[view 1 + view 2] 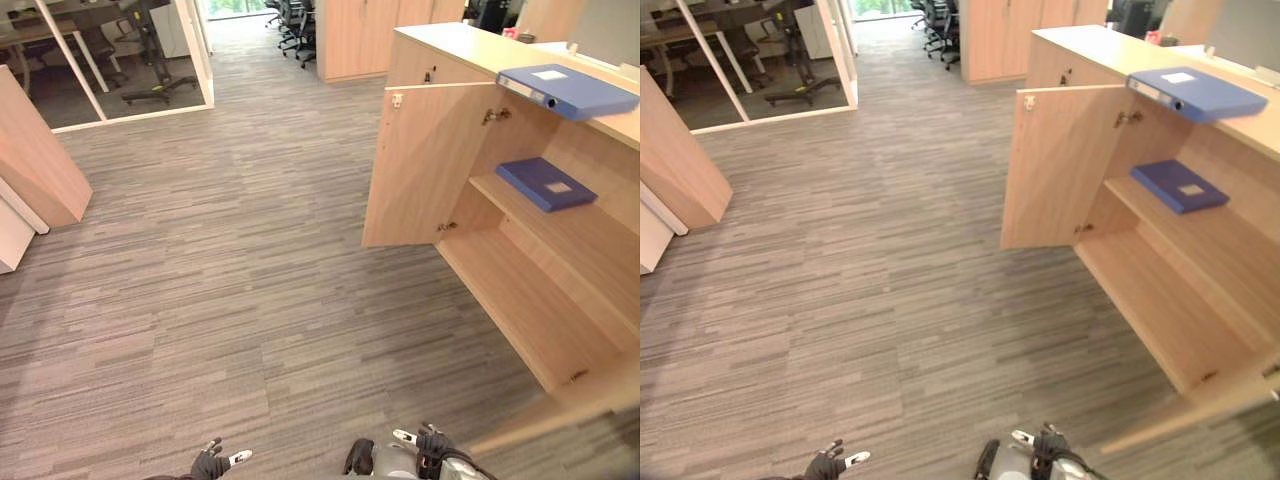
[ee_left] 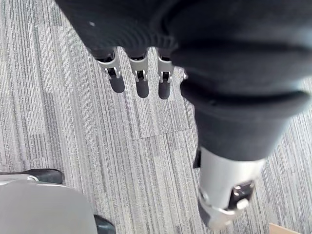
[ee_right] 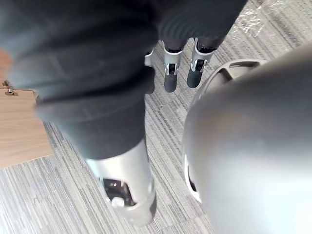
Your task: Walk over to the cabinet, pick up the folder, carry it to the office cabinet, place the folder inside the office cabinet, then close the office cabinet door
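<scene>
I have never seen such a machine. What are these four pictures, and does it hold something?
It is a walking robot with two arms and fingered hands. The two wide pictures come from a camera on its head, looking down at the carpet. At the right stands a wooden cabinet with its door open. One blue folder lies on its top, a second folder on the shelf inside. The two close pictures come from cameras on the wrists: the left hand and the right hand hang over the carpet, fingers relaxed, holding nothing.

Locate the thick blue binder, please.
The blue binder lies on the cabinet top, upper right in the left eye view, above the thinner folder on the shelf.
</scene>
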You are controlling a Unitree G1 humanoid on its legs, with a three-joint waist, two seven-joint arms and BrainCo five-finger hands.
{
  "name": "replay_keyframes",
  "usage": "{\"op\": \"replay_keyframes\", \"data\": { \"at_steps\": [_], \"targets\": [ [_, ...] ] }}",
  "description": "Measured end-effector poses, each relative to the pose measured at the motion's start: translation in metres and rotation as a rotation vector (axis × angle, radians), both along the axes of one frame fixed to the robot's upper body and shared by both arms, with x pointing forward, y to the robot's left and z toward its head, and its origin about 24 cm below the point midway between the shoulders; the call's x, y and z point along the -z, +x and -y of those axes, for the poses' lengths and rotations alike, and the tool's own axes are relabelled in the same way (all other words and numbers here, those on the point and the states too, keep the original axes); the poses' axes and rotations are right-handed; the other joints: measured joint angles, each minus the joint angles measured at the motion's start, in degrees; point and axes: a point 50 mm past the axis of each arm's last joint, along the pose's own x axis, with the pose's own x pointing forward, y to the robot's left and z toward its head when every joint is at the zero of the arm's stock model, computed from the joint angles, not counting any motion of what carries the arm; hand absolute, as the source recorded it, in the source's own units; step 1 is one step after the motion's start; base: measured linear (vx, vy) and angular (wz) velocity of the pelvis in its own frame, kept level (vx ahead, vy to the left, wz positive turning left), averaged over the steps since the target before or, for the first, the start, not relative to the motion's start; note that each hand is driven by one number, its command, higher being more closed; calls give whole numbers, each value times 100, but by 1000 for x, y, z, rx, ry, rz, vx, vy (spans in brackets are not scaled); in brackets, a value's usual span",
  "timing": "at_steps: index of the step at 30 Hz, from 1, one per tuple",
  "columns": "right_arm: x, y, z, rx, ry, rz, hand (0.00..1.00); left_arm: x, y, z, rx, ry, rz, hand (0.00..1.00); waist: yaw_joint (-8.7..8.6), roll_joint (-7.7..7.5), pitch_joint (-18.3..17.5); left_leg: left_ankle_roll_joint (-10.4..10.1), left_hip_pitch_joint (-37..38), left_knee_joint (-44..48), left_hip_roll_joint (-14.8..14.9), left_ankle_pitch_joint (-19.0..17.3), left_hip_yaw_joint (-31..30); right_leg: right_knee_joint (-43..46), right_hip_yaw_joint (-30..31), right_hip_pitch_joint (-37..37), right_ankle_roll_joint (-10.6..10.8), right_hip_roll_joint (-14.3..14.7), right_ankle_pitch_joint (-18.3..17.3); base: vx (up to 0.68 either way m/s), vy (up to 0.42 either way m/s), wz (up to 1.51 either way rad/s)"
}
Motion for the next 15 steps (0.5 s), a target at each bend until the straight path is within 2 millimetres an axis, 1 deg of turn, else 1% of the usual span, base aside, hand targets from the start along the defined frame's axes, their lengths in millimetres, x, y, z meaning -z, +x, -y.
{"op": "replay_keyframes", "data": {
  "at_steps": [1,2,3,4,5,6,7,8,9,10,11,12,13,14,15],
  "targets": [
    [0,-1,0,0,0,-4,0,1,-2,1,-35,-19,1,0,-31,142,-95,-282,-404,1115,251,-298,44,-244,-155,177,101,284,-132,496,-212,25],
    [1,-1,-3,-6,8,-7,0,-1,2,-3,-85,-20,20,0,-21,102,-83,-492,-1142,2758,518,-155,185,-493,-205,377,102,506,-188,517,-225,3],
    [1,-2,-5,-8,14,-12,0,-1,-1,-6,-127,-21,25,0,-6,157,-76,-761,-1761,4201,873,372,287,-807,-149,725,77,823,-208,516,-215,-24],
    [2,-4,-5,-7,15,-19,0,-1,-3,-7,-139,-22,21,0,17,158,-65,-806,-1974,4747,1047,449,354,-892,-82,886,8,948,-210,520,-112,-71],
    [4,-8,-6,-7,21,-44,0,0,-10,-9,-168,-22,9,0,88,124,-46,-733,-2202,5399,1344,412,543,-1037,122,1187,-89,1126,-266,513,-28,-102],
    [6,-12,-7,-5,26,-63,0,0,-15,-11,-208,-26,4,0,160,59,-38,-659,-2356,5502,1440,365,634,-1206,390,1450,-104,1209,-278,511,-3,-112],
    [6,-13,-8,-4,28,-68,0,0,-15,-12,-226,-28,6,0,193,40,-36,-619,-2449,5418,1437,335,642,-1303,532,1552,-100,1220,-276,491,46,-117],
    [7,-15,-8,-1,28,-79,0,1,-18,-11,-269,-36,7,0,226,-9,0,-613,-2679,5141,1370,250,589,-1488,819,1725,-63,1226,-254,477,80,-105],
    [7,-14,-8,-3,28,-82,0,1,-20,-11,-297,-43,9,0,244,-12,5,-593,-2855,4804,1295,160,490,-1616,1022,1842,-9,1209,-221,461,99,-115],
    [7,-14,-9,-3,29,-84,0,1,-20,-11,-311,-44,10,0,254,-28,40,-644,-2984,4328,1216,90,355,-1733,1200,1958,41,1164,-191,418,135,-107],
    [7,-14,-9,-3,31,-84,0,1,-20,-11,-324,-40,13,0,265,-54,76,-682,-3091,3513,1055,96,63,-1838,1407,2102,127,1069,-193,389,175,-109],
    [7,-14,-10,-4,33,-83,0,1,-19,-12,-333,-38,18,0,281,-65,92,-762,-3156,2651,905,149,-337,-1900,1594,2227,230,960,-236,474,243,-91],
    [7,-14,-11,-4,33,-83,0,0,-19,-12,-335,-35,21,0,283,-65,95,-838,-3173,2190,849,242,-573,-1933,1654,2290,308,903,-276,411,228,-81],
    [7,-15,-11,-7,32,-84,0,0,-19,-12,-341,-32,25,0,290,-55,89,-925,-3174,1351,757,460,-1086,-1980,1816,2376,526,787,-402,429,281,-64],
    [7,-16,-9,-9,26,-85,0,1,-19,-10,-349,-33,25,0,295,-17,79,-949,-3173,944,753,625,-1398,-1979,1915,2461,657,737,-486,367,264,-70]
  ]
}}
